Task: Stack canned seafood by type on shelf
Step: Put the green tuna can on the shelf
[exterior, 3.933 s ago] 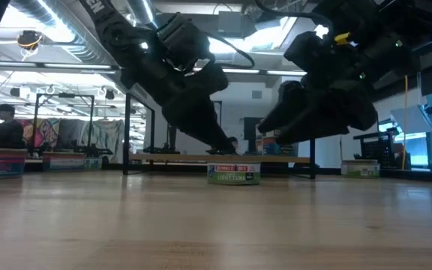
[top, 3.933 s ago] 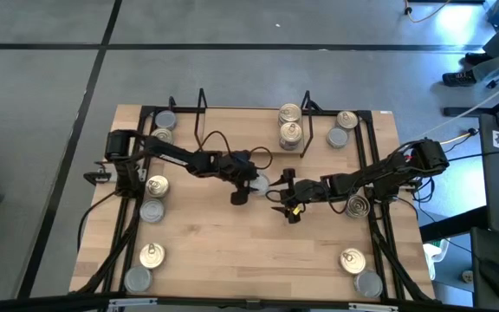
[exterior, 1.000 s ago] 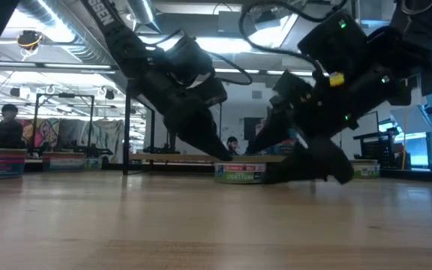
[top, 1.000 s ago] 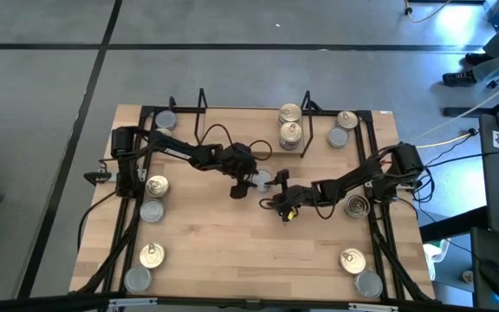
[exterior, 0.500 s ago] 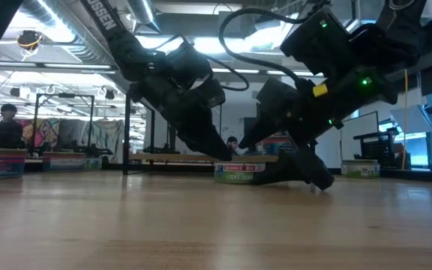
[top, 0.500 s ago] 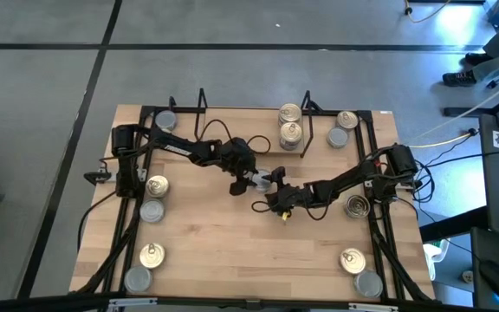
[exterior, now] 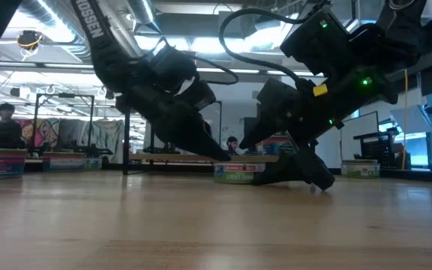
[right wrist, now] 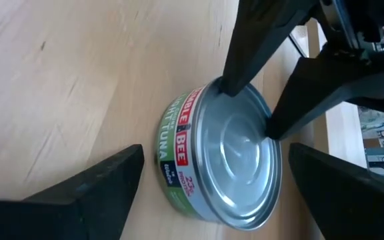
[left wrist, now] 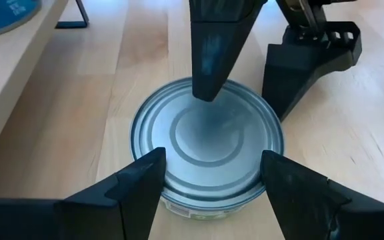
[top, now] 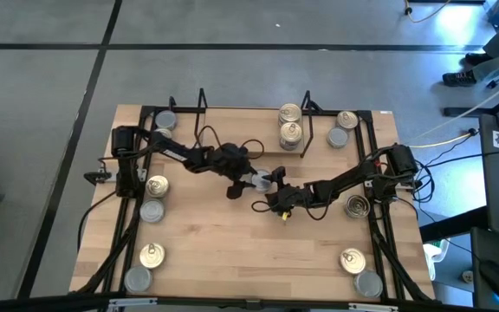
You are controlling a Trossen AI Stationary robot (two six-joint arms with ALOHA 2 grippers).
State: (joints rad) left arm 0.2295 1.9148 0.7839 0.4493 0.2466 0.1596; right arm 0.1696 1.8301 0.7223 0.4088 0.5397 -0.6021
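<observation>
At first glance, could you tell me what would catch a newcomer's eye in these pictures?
Both arms meet at mid-table over a single silver-lidded tuna tin: the left gripper and right gripper each stand open with fingers on either side of it. Behind them, two gold-lidded tins sit at the right end of the black wire shelf, while more tins line the table's side edges.

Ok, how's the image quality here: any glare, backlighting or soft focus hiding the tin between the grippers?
Low view: ceiling lights backlight both arms into silhouettes; the tin stays readable. Left wrist view: soft sheen on the silver lid, own fingers blurred. Right wrist view: label sharp, near fingers soft. High view: even light.
</observation>
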